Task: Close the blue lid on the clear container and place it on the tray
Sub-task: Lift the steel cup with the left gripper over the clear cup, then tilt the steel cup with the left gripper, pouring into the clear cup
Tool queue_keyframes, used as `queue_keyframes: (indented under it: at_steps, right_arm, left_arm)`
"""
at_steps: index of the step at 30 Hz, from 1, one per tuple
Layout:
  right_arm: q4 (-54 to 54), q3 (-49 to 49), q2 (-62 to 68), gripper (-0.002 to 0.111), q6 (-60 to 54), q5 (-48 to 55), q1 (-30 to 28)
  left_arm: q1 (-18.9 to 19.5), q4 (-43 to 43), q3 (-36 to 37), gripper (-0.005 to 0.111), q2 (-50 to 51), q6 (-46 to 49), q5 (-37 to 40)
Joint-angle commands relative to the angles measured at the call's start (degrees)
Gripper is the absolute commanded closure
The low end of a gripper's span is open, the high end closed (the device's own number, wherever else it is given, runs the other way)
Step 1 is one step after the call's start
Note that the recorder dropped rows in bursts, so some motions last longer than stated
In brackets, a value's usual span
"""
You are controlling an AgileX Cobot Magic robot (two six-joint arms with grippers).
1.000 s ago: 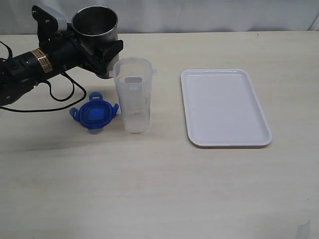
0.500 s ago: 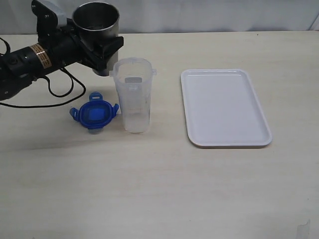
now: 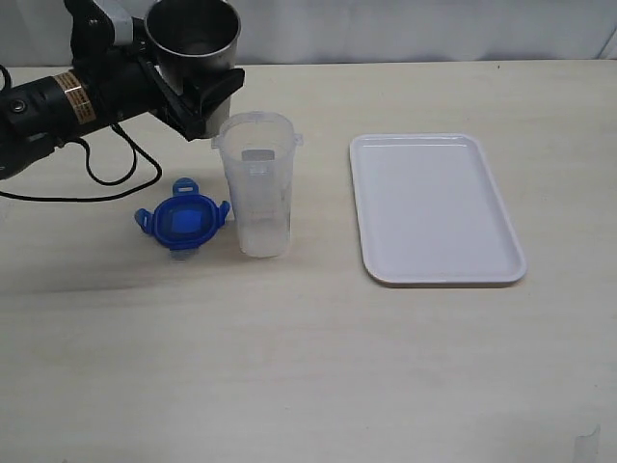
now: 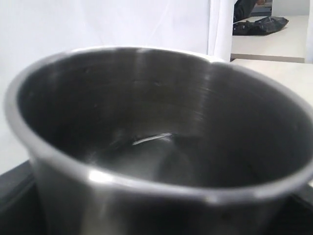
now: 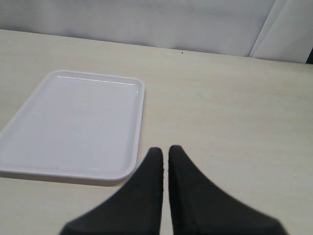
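Left gripper (image 3: 196, 95) has lifted slightly with the metal cup (image 3: 191, 37), fingers wide around its body, cup upright near the clear container (image 3: 256, 183) rim. Blue lid (image 3: 181, 221) lies on the counter (image 3: 308, 367) just beside the container, tray (image 3: 434, 207) well apart. Best keep the cup level, clear of that rim, park it away from the lid. Left wrist view shows only the cup's inside; only the right wrist view shows the right gripper (image 5: 165, 155), fingers pressed together, holding nothing

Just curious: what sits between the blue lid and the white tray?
The clear container stands between them, close beside the blue lid, apart from the tray, as the exterior view shows.
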Motion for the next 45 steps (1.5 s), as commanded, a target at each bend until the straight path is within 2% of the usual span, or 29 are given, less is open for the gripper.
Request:
queue_keyframes:
  at_steps: [1, 9, 25, 45]
  right_arm:
    - [0.46, 0.08, -0.29, 0.104, -0.08, -0.19, -0.34]
    - [0.46, 0.08, -0.29, 0.104, -0.08, -0.19, -0.34]
    - [0.46, 0.08, -0.29, 0.104, -0.08, -0.19, -0.34]
    - [0.46, 0.08, -0.29, 0.104, -0.08, -0.19, -0.34]
  left_arm:
    - [-0.18, -0.49, -0.75, 0.107, -1.44, 3.3, -3.84]
    - [-0.18, 1.29, -0.75, 0.107, -1.44, 7.59, -4.65]
    - [-0.18, 3.69, -0.75, 0.107, -1.44, 25.33, -4.65]
    - [-0.18, 3.69, -0.75, 0.107, -1.44, 31.26, -7.39]
